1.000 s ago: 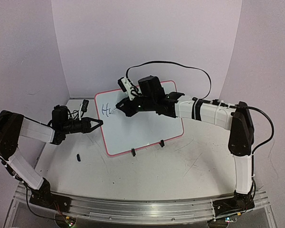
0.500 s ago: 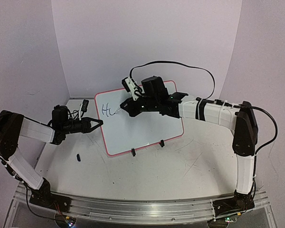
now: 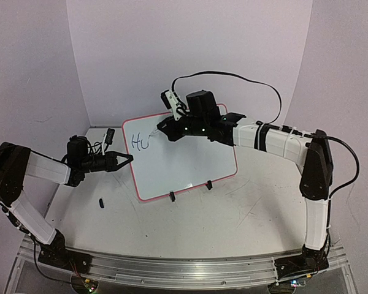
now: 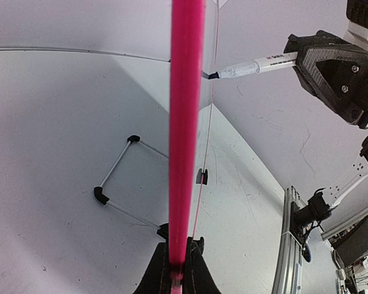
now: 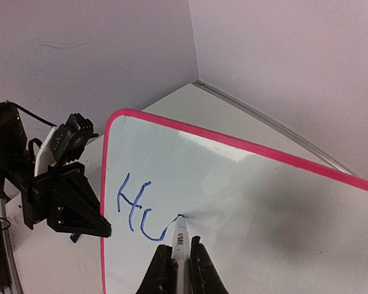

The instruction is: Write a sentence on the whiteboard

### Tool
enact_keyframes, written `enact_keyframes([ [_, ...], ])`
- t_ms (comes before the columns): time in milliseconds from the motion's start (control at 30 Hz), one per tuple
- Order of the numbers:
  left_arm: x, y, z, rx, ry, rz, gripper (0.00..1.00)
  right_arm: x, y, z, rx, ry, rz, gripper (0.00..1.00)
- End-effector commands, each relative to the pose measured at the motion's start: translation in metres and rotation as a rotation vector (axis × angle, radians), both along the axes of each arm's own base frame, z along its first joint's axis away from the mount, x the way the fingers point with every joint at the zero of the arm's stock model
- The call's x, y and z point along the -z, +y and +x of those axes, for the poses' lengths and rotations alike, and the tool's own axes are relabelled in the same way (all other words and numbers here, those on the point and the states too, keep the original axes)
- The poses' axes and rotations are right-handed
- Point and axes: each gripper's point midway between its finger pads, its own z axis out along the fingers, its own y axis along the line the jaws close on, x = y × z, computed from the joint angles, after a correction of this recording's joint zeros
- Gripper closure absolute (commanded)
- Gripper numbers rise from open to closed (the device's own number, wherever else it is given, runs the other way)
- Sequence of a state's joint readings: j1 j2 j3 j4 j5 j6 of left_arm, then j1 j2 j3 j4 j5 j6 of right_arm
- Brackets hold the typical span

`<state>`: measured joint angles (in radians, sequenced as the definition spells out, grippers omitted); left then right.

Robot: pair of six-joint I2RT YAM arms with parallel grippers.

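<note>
Standing on two small black clip feet [image 3: 172, 196] on the scratched white table [image 3: 233, 226], the small glossy white whiteboard [image 3: 184, 162], with rounded corners and a thin red-pink rim, sits mid-table in the overhead view. The left gripper [image 3: 127, 158] meets it at 9 o'clock, fingers clenched on the rim. In the left wrist view that pink edge runs straight down into the pinch.

The right gripper [image 3: 164, 129] reaches in from 3 o'clock and grasps a slim white marker [image 5: 181, 236] with a dark tip, the barrel pinched between both fingers. The tip touches the board's face toward 10 o'clock, at the end of the thin blue handwritten lettering [image 5: 134, 211]: an "H" with an open, u-shaped curve beside it. In the right wrist view the lettering lies at about 11 o'clock from the right fingertips, and the left gripper sits just outside the rim at 9 o'clock of it.
</note>
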<state>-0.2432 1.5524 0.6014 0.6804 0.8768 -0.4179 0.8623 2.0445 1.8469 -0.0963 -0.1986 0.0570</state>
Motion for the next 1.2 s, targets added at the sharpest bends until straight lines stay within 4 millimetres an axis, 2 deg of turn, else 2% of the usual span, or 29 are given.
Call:
enact_keyframes([
  [0,-0.002,0.000,0.008,-0.019,-0.011,0.012,1.00,-0.011,0.009,0.010,0.005,-0.020,0.042,1.00],
  [100,-0.002,0.000,0.008,-0.020,-0.011,0.012,1.00,-0.003,0.016,0.005,-0.026,0.001,0.039,1.00],
  [233,0.000,0.000,0.007,-0.020,-0.008,0.013,1.00,-0.007,0.020,-0.004,-0.049,-0.003,0.045,1.00],
  [500,-0.001,0.000,0.008,-0.020,-0.010,0.012,1.00,0.002,0.025,-0.005,-0.055,0.028,0.043,1.00],
  [633,-0.001,0.000,0.007,-0.021,-0.009,0.012,1.00,0.000,0.026,-0.005,-0.056,0.031,0.048,1.00],
  [733,0.000,0.000,0.007,-0.021,-0.008,0.014,1.00,-0.011,0.026,-0.011,-0.070,0.020,0.064,1.00],
  [833,0.000,0.000,0.008,-0.023,-0.008,0.013,1.00,-0.038,0.017,-0.021,-0.078,-0.003,0.102,1.00],
  [933,-0.001,0.001,0.008,-0.026,-0.012,0.014,1.00,-0.048,-0.010,-0.014,-0.026,-0.013,0.126,1.00],
  [1033,-0.002,0.000,0.009,-0.023,-0.014,0.012,1.00,-0.044,-0.018,-0.006,-0.002,-0.009,0.121,1.00],
  [1167,-0.003,0.000,0.008,-0.022,-0.014,0.011,1.00,-0.041,-0.018,-0.001,0.009,-0.022,0.106,1.00],
])
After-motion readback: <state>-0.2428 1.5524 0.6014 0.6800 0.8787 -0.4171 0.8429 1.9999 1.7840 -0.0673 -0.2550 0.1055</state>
